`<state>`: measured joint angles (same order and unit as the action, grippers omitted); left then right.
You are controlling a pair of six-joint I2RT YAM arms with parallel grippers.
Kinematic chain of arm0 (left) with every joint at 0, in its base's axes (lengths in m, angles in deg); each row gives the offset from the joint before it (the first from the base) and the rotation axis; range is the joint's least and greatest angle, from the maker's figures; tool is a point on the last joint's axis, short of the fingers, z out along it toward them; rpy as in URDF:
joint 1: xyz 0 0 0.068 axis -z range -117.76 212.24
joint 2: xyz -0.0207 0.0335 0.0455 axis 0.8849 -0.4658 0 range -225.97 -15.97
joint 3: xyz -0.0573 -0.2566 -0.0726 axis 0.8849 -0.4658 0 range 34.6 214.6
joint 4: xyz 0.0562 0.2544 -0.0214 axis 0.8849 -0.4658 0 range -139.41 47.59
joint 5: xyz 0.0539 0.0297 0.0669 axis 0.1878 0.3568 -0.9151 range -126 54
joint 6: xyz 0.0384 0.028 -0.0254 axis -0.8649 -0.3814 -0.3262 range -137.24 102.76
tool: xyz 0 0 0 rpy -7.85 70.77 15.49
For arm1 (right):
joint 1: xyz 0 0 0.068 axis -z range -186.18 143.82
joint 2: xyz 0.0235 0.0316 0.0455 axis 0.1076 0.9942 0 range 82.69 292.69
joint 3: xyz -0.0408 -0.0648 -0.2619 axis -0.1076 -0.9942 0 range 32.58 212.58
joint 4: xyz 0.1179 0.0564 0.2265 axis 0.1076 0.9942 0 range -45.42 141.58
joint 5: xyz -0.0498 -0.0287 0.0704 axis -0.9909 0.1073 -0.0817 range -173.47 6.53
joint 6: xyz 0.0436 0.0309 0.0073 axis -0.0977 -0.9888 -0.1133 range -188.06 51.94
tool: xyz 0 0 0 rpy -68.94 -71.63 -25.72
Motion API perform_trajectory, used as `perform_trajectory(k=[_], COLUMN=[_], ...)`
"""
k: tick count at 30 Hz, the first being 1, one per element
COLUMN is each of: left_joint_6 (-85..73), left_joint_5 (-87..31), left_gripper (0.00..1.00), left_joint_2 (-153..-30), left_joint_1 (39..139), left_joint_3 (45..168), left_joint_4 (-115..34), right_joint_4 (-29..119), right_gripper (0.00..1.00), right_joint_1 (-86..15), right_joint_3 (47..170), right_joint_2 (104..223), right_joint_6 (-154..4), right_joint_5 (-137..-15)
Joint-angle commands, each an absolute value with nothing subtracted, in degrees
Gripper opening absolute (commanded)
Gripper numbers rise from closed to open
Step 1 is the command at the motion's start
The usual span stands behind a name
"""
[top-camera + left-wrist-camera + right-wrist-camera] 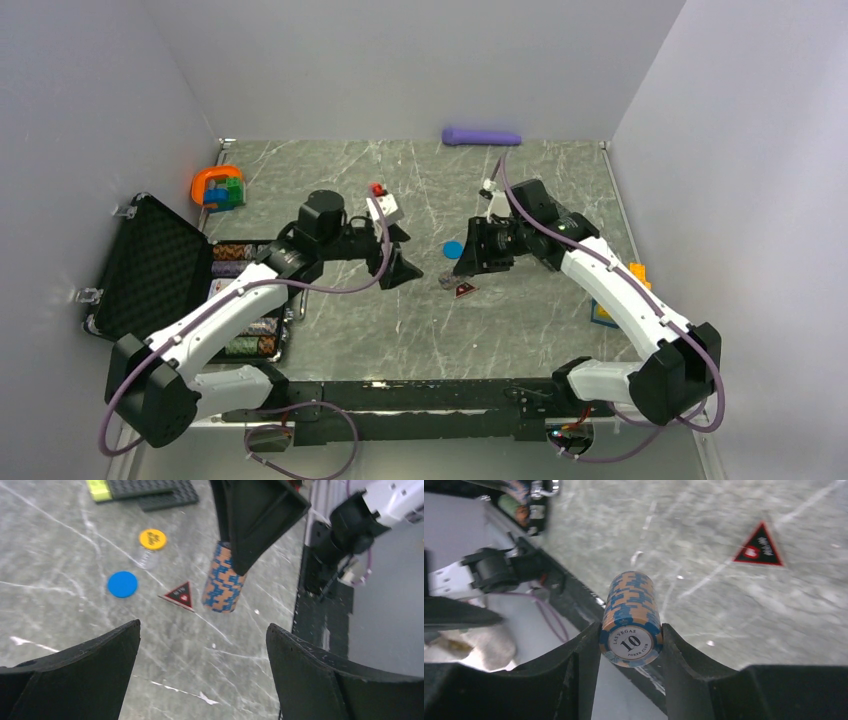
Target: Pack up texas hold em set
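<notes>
Right tool [630, 636] tight around tilted chip stack [631, 611], arm [612, 287] outstretched over table [724, 605].

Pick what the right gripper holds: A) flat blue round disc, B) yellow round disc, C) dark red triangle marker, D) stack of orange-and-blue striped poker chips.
D: in the right wrist view, the right gripper clamps the stack of orange-and-blue striped poker chips from both sides.
</notes>
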<state>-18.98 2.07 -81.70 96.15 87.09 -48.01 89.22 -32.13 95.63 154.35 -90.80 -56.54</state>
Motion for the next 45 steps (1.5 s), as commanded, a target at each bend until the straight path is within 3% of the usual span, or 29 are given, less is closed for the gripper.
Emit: perform_trajectory(k=[1,17,23,31,44,45], left_joint_6=[-21.67,-22.03,-21.96,-21.2,-21.41,-21.48], left_joint_5=[7.69,8.53,3.84,0.52,-1.72,-2.06], left_gripper=[0.99,0.99,0.94,0.69,0.02,0.0], left_joint_2=[-84.58,-89.68,-89.62,-88.57,-89.29,-89.09], left_joint_1=[99.17,104.02,105.81,106.53,107.56,107.58], left_joint_3=[89.6,91.11,90.67,89.66,90.57,90.53], left_joint_4=[-50.57,-52.2,-51.51,-49.31,-50.75,-50.68], right_joint_4=[79.49,77.23,76.84,77.02,76.83,76.9], right_gripper=[0.0,0.0,0.0,0.0,0.0,0.05], right_joint_1=[-33.81,-39.54,-40.73,-41.25,-41.3,-41.29], right_joint_3=[97.66,99.72,100.56,100.85,101.44,101.55], right_joint_2=[154.21,154.93,155.16,155.54,155.61,155.58], right_joint_6=[-95.83,-97.42,-97.68,-97.5,-97.95,-97.99], right_joint_5=[-44.0,-42.08,-42.5,-42.77,-44.7,-44.82])
